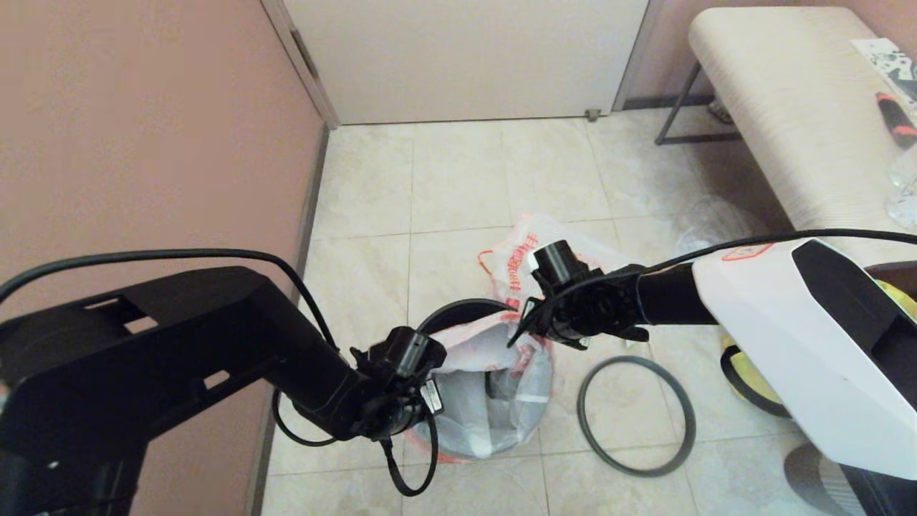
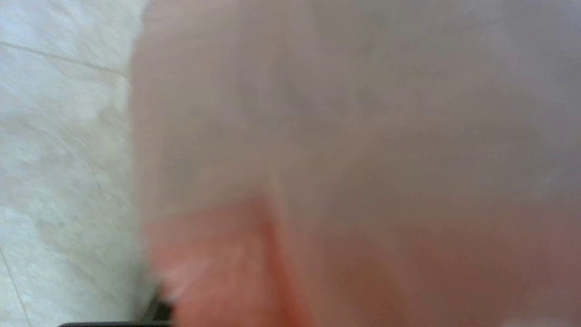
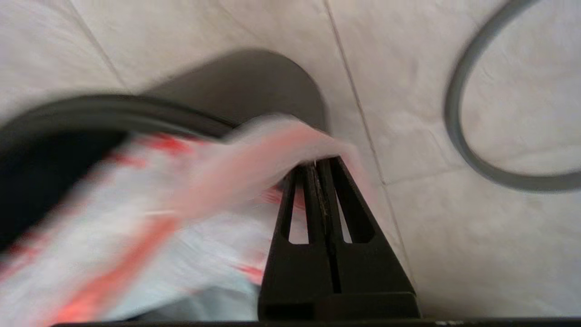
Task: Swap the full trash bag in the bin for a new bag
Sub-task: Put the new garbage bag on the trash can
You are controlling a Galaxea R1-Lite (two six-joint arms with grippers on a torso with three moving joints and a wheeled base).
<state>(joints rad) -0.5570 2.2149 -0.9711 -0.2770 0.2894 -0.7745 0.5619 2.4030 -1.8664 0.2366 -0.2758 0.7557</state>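
The bin (image 1: 494, 423) stands on the tiled floor with the full trash bag (image 1: 494, 358) sitting in it, the printed film bunched above the mouth and more of it heaped just behind the bin. The grey hoop (image 1: 636, 416) lies flat on the floor beside the bin, off its rim.

The right gripper (image 3: 317, 170) is pressed closed on a pink-edged fold of the full trash bag at the bin's far edge, its two fingers meeting with film pinched between them. The left gripper (image 1: 408, 401) sits at the near-left side of the bin, against the bag; its wrist view is filled with blurred pale and orange plastic, so I cannot tell how its fingers stand, though it is probably right at the bag's edge.

This film is thin, soft and slippery: it will stretch, slide and may tear if pulled from a single layer. Gathered folds or the orange handle loops look like the safest hold, with the two sides lifted evenly so the contents, likely light, stay inside.
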